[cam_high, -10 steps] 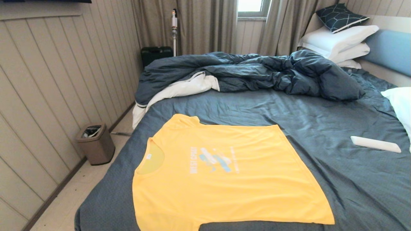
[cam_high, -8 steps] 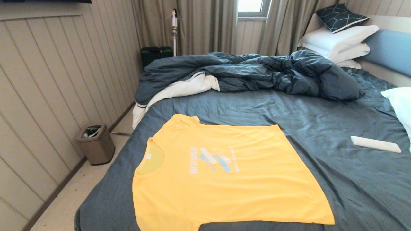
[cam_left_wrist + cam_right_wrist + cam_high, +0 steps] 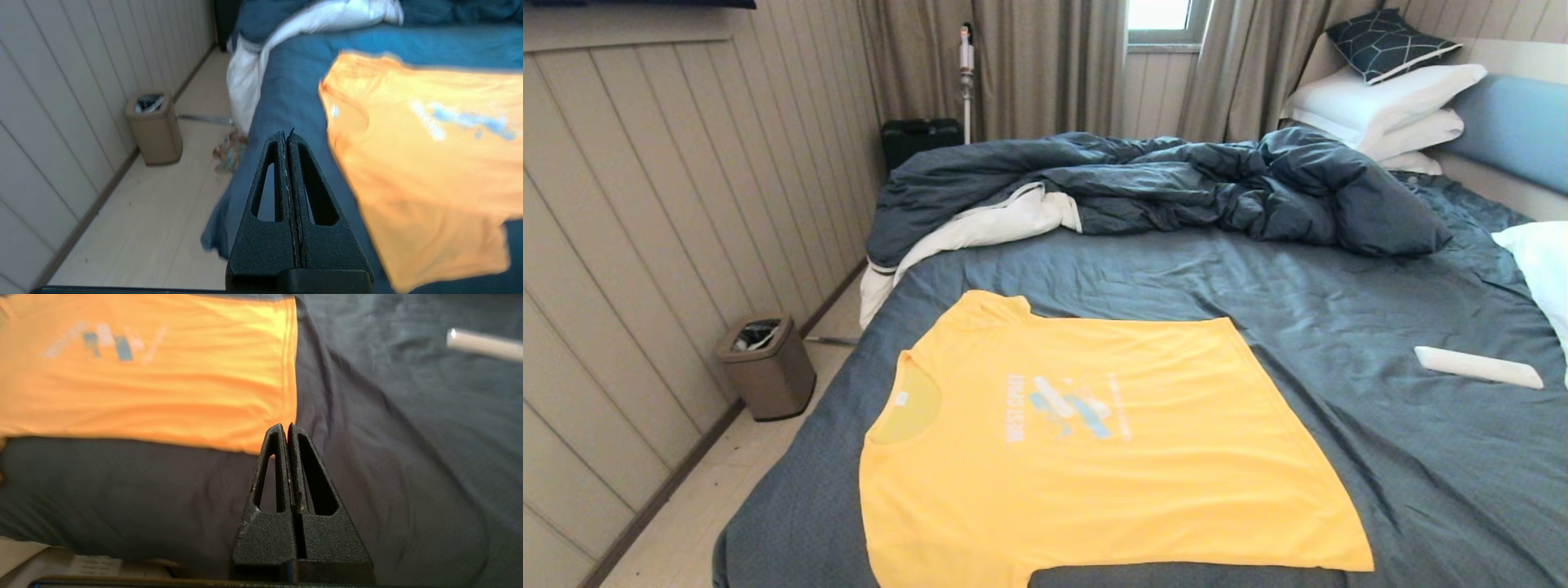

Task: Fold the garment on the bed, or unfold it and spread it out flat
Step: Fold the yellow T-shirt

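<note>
Nothing moved — garment (image 3: pixel 1094 441) flat on bed (image 3: pixel 1421 490); left hand (image 3: pixel 287 134), right hand (image 3: pixel 285 428) closed, empty.

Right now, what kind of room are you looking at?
A bedroom, most likely in a home. A large bed with a rumpled duvet and stacked white pillows fills the view, curtains hang at the window, and a small bin stands by the wall.

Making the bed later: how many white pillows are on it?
3: two white pillows stacked by the headboard, upper and lower, and one at the right edge. More may be hidden.
</note>
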